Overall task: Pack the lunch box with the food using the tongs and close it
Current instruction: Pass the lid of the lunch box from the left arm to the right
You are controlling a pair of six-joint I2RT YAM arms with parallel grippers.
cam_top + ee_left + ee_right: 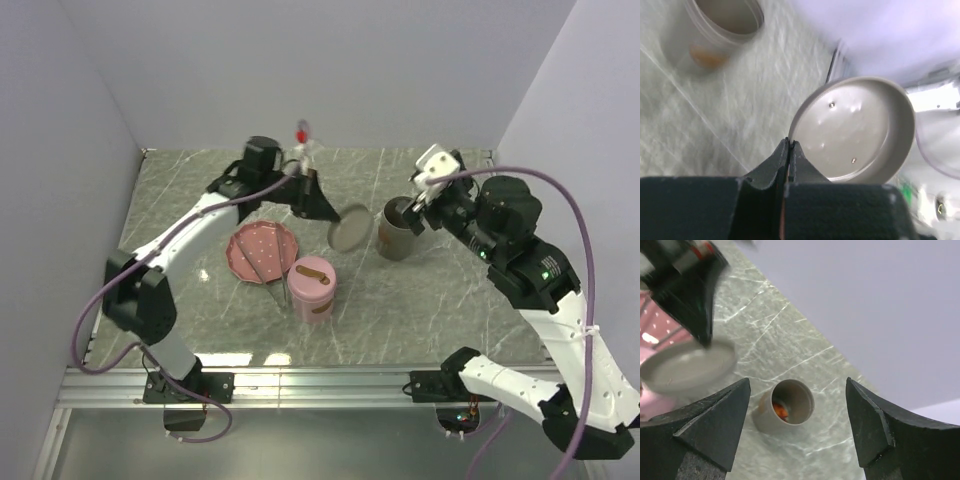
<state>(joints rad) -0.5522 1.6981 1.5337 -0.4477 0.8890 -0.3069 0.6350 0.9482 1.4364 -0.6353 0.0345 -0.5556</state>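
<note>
The left claw clenched the grey lid by its rim; the right claw hung released above the open lunch box, orange food inside.

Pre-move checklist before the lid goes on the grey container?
1. Grip on lid: left gripper is pinched on the rim of the lid. Ok.
2. Grey container upright, mouth uncovered. Ok.
3. Food inside: one orange-red piece shows in it; the rest cannot be seen. Cannot tell.
4. Lid lined up: it hangs tilted beside the container, not above the mouth. Not ok.
5. Right gripper out of the way: jaws open and empty, but right over the container. Not ok.
6. Tongs put down: lying across the pink plate. Ok.
</note>
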